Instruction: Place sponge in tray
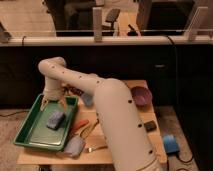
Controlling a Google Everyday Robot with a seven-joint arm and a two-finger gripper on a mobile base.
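We see the gripper (53, 103) hanging over the far part of the tray (31, 136), at the end of the big white arm (107, 112) that bends down from the right. Its 2 fingers (64, 106) are spread apart and point downward, and nothing is between them. The sponge (55, 119) lies flat inside the tray, just below and slightly in front of the gripper, apart from the fingertips as far as we can tell. It rests on the tray floor near the right wall, not on the rim.

We judge that the placing step is done or nearly done: the sponge is already in the tray and the gripper has let it go. The next move, in our opinion, calls only for lifting the gripper straight up and away, without touching the sponge or catching the tray rim with a finger.

On the wooden table (145, 150) outside the tray we see a larger flat blue-grey piece (75, 146) at the front edge, an orange tool (80, 126) beside it, and a purple bowl (141, 95) on the far right. None of them is in the way of the retreat.
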